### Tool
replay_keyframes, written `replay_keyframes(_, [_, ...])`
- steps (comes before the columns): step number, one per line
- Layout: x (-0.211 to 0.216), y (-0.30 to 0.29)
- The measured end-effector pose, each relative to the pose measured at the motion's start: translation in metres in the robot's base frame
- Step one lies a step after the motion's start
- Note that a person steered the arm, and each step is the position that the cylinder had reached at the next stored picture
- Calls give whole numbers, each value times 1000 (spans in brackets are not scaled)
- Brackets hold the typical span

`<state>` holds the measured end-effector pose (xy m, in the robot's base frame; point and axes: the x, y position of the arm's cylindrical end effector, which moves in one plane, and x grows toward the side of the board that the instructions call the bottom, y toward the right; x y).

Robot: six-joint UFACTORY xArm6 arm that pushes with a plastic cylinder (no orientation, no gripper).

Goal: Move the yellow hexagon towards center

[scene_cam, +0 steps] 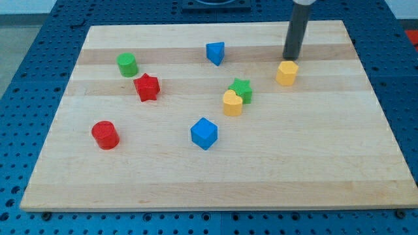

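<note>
My tip (pixel 290 57), a bare rod with no jaws to open or close, stands on the pale wooden board (pixel 326 163). The yellow hexagon (pixel 287 73) sits just below it toward the view's bottom. A blue perforated table (pixel 26 85) surrounds the board.

No readable text, labels or numbers anywhere.

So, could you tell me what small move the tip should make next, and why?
Probably a short push toward the view's lower left. My tip sits just above the yellow hexagon, on its far side, and the board's centre lies down-left. The green star and yellow heart stand along that way, so keep it gentle.
</note>
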<state>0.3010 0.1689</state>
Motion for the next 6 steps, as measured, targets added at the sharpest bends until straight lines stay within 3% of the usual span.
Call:
replay_keyframes(1, [-2,44])
replay_keyframes(2, [17,51])
replay_keyframes(5, [49,-41])
replay_keyframes(6, [43,-24])
